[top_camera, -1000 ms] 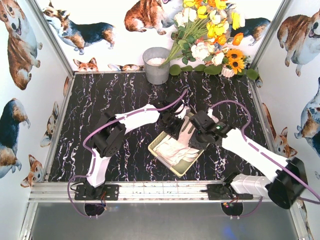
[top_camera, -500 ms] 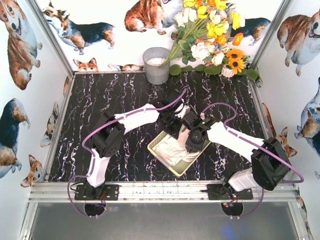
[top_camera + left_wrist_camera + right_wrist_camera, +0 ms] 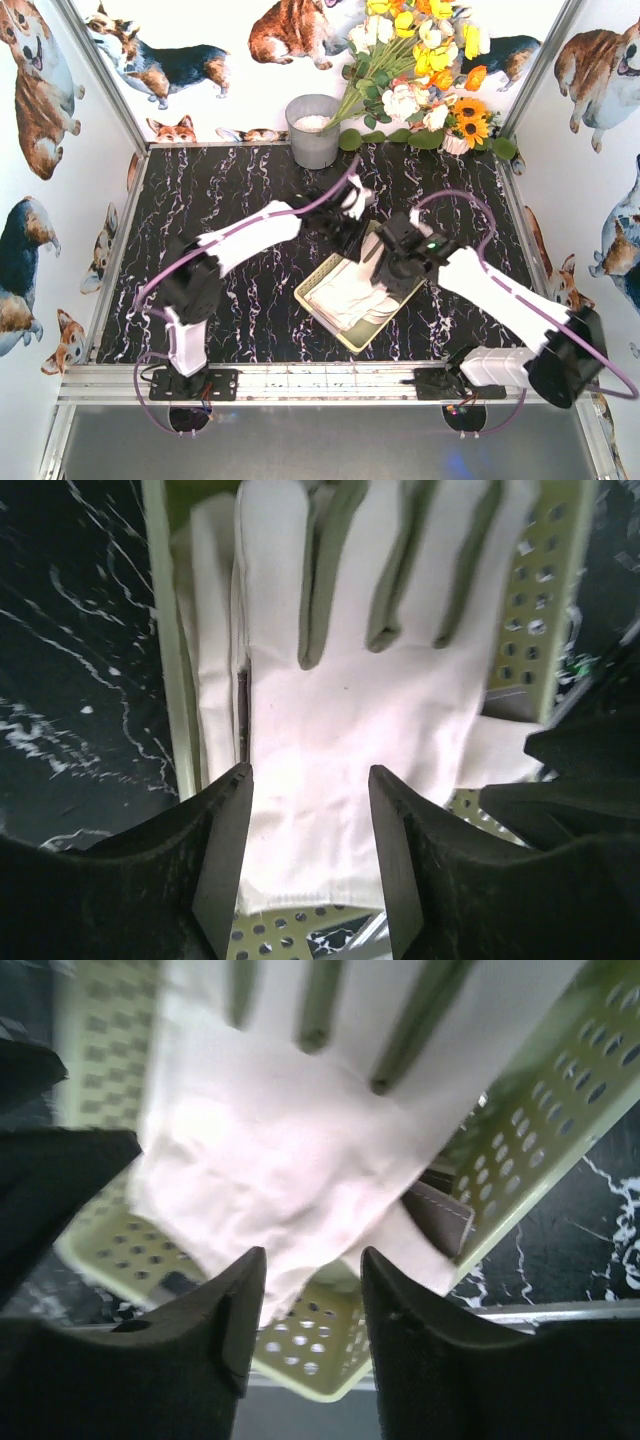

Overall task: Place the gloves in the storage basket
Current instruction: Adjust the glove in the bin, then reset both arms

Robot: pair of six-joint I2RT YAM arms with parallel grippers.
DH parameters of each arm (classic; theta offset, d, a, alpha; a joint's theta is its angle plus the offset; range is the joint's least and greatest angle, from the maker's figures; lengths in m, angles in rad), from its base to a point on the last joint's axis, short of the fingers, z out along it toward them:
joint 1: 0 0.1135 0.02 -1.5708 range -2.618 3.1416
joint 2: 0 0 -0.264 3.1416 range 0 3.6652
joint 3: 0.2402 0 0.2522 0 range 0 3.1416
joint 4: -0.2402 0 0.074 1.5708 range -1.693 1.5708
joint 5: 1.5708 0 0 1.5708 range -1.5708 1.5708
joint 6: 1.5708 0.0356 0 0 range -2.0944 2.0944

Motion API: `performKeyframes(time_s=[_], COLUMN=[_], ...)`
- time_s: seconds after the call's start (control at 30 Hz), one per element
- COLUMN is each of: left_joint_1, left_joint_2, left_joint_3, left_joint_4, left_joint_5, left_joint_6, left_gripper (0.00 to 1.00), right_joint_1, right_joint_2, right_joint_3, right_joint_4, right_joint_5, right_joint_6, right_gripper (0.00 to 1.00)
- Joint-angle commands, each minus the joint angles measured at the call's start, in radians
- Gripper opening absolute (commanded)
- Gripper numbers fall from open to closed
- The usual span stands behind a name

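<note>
The pale yellow-green storage basket (image 3: 349, 344) sits on the black marbled table between my two arms. Cream-white gloves (image 3: 350, 296) lie stacked inside it. In the left wrist view the top glove (image 3: 360, 680) lies flat, fingers pointing away, inside the perforated basket wall (image 3: 541, 610). My left gripper (image 3: 310, 792) hangs open just above the glove's cuff, with nothing between its fingers. My right gripper (image 3: 313, 1272) is open too, above the glove (image 3: 290, 1150) and the basket's near wall (image 3: 320, 1350). A grey patch (image 3: 440, 1215) of a lower glove peeks out.
A round grey metal bucket (image 3: 314, 130) stands at the back of the table, beside a bunch of artificial flowers (image 3: 420, 70). Corgi-printed walls close in the left, right and back. An aluminium rail (image 3: 300, 382) runs along the near edge.
Both grippers have opened and let go of the glove, which now lies flat in the basket. The left gripper has moved toward the back and the right one has drawn back slightly.
</note>
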Motion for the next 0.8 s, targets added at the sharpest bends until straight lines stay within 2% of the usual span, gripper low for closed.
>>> performKeyframes(time_s=[0.0,0.13,0.17,0.23,0.37,0.47,0.57,0.67,0.77], left_joint_1=[0.019,0.088,0.123,0.218,0.478,0.719,0.868,0.903,0.902], left_joint_2=[-0.179,-0.318,-0.374,-0.459,-0.599,-0.671,-0.721,-0.764,-0.798], left_joint_3=[-0.032,-0.124,-0.161,-0.245,-0.41,-0.531,-0.632,-0.755,-0.962], left_joint_4=[0.079,0.116,0.133,0.185,0.283,0.382,0.477,0.611,0.87], left_joint_5=[-0.077,-0.185,-0.207,-0.229,-0.262,-0.237,-0.247,-0.389,-0.476], left_joint_6=[-0.017,-0.022,-0.036,-0.053,-0.06,-0.088,-0.097,-0.049,0.017], left_gripper=[0.49,0.61,0.64,0.72,0.99,1.0,1.0,1.0,1.0], right_joint_1=[-0.037,-0.17,-0.204,-0.28,-0.497,-0.652,-0.76,-0.78,-0.781], right_joint_2=[-0.107,-0.118,-0.119,-0.108,-0.072,-0.079,-0.133,-0.196,-0.217], right_joint_3=[0.153,0.239,0.254,0.258,0.192,0.113,-0.016,-0.166,-0.316], right_joint_4=[-0.04,-0.051,-0.04,-0.01,0.094,0.209,0.423,0.65,0.876], right_joint_5=[0.102,0.07,0.062,0.035,-0.028,-0.051,0.002,0.096,0.106], right_joint_6=[-0.142,-0.3,-0.351,-0.464,-0.661,-0.751,-0.782,-0.821,-0.861], right_gripper=[0.52,0.63,0.69,0.75,0.85,0.89,0.96,1.0,1.0])
